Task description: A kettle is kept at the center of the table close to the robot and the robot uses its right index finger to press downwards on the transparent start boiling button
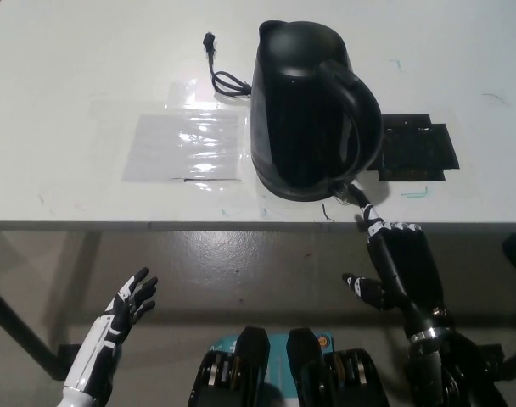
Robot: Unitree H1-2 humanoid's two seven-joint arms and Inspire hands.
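Near the table's [63, 76] front edge, about midway along it, stands the black kettle [305, 110], handle to the right. Right hand [398, 259] holds nothing, forefinger extended to the handle's base, apparently at the button [350, 197]; next comes a firm downward push. Left hand [126, 305] is held open in front of the table.

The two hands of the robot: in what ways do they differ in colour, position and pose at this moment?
The left hand is white and black; the right hand is black. The left hand is held at the lower left, far from the table; the right hand is at the table's near edge. The left hand's fingers are spread; the right hand points one finger toward the base of the kettle. Both hold nothing.
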